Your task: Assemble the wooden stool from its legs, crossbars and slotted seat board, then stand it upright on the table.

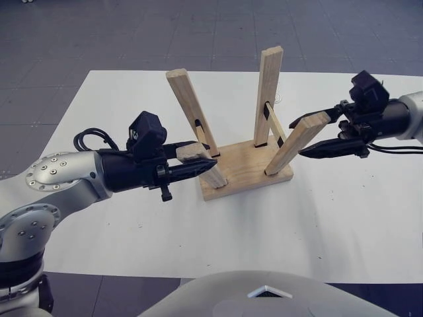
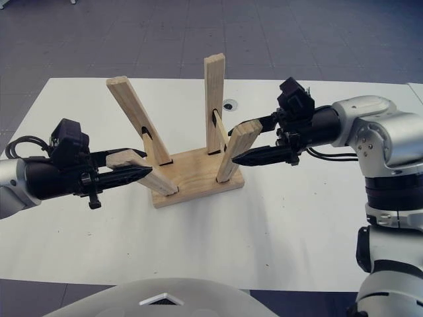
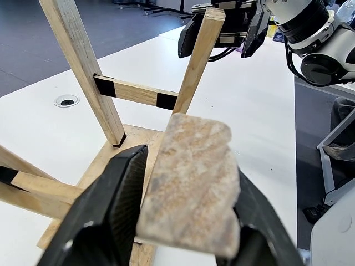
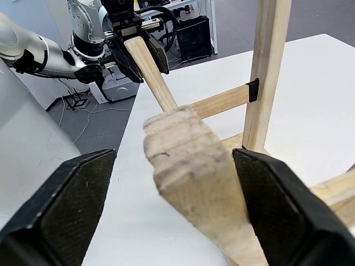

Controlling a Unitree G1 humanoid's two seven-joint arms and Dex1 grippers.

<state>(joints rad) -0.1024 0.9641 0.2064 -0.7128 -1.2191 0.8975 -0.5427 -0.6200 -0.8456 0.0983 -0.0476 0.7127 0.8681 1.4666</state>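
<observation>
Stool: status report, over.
Left gripper shut on near-left leg. Right gripper open around near-right leg. Stool inverted, seat board on table. Nothing blocking.

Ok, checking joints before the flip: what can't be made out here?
Slot fit of the legs in the seat board: too small, eye views.
Joint of the near-left leg: left wrist view, covered by the leg's end and the left gripper.
Joint of the near-right leg: right wrist view, cut off by the edge.
Board's lower face: against the table.

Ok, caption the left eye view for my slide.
Upturned stool on the table: left end effector grips the near-left leg, right end effector open around the near-right leg.
</observation>
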